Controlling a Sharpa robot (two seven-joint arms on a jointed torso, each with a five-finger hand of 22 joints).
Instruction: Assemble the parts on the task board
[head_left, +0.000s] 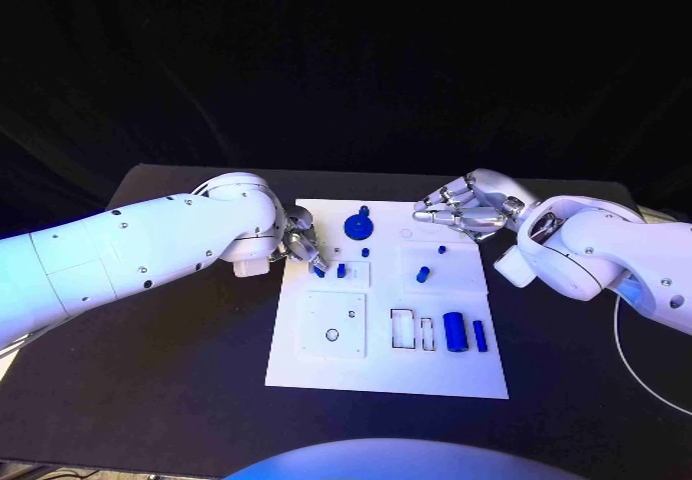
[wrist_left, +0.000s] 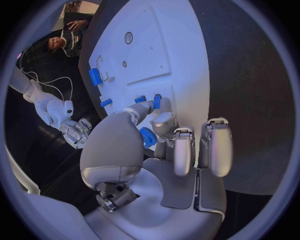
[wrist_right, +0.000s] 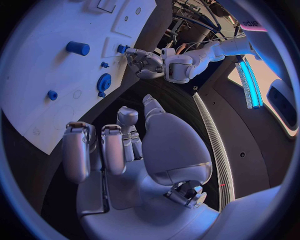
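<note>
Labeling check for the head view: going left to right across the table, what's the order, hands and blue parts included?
Left robot hand at the task board's left edge → blue gear → small blue peg → right robot hand over the board's far right corner → large blue cylinder → slim blue bar.

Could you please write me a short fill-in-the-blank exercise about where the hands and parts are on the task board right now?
1. The left hand touches a small blue part near the board's ____ edge.
2. The task board is ____ in colour.
3. The right hand, holding nothing, hovers at the board's far ____ corner.
4. The gear-shaped part is ____ in colour.

Missing words: left; white; right; blue
</note>
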